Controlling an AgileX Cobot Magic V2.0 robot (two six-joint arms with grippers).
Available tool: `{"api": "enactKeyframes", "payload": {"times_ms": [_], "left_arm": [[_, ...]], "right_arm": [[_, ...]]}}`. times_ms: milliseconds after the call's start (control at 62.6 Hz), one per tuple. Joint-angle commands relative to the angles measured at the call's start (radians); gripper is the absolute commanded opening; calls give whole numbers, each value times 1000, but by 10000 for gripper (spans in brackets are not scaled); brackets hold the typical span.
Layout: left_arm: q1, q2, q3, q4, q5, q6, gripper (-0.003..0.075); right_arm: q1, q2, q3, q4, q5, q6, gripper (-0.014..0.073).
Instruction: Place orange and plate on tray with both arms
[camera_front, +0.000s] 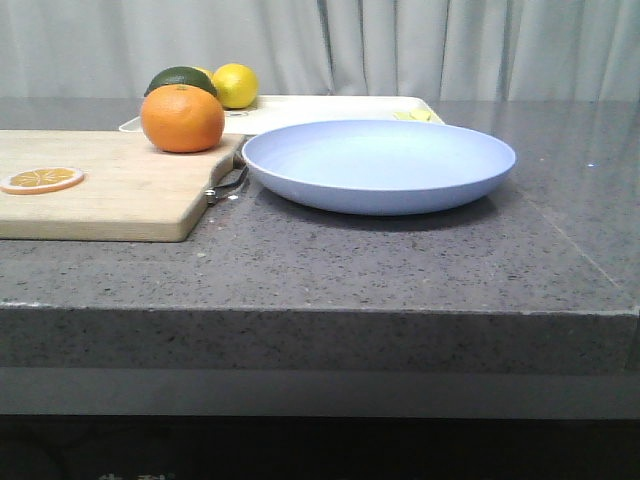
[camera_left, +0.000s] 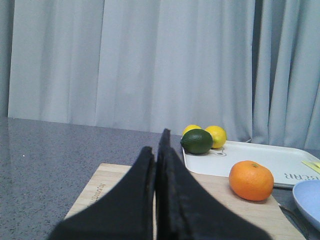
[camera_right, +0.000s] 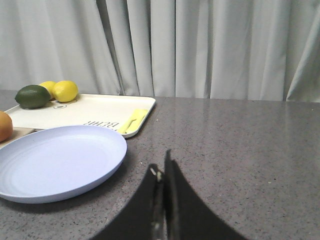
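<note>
Judging progress: nothing placed yet; both moves left, as far as can be told.
Orange: sat on wooden cutting board, near its far corner, just in front of tray; not gripped.
Plate: pale blue, flat on grey counter, beside the board, just in front of tray; nothing seen in it.
Tray: cream-white, at back of counter; bare in the middle w/ printed lettering.
Tray contents: dark green lime & two lemons grouped at one end; thin yellow item at the other end, can't be identified.
Board contents: orange plus a dried orange slice toward the near left.
Left gripper: fingers pressed together, nothing pinched; held back over board, well apart from orange.
Right gripper: fingers pressed together, nothing held; above counter near plate, not touching.
Left to do: orange to be lifted onto tray by left arm; plate to be taken by its rim w/ right arm and set on tray's bare part.
</note>
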Motion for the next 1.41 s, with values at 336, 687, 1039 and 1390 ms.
{"api": "enactKeyframes", "payload": {"times_ms": [336, 687, 1039, 1390], "left_arm": [[1, 441, -241, -7, 65, -5, -18], [1, 452, -241, -7, 38, -5, 120], [1, 454, -241, -7, -16, -5, 676], [1, 615, -400, -63, 144, -7, 602]], "right_arm": [[0, 367, -218, -2, -2, -13, -60], [0, 370, -218, -2, -20, -13, 215], [0, 370, -218, -2, -23, -13, 641], [0, 370, -218, -2, -24, -13, 641]]}}
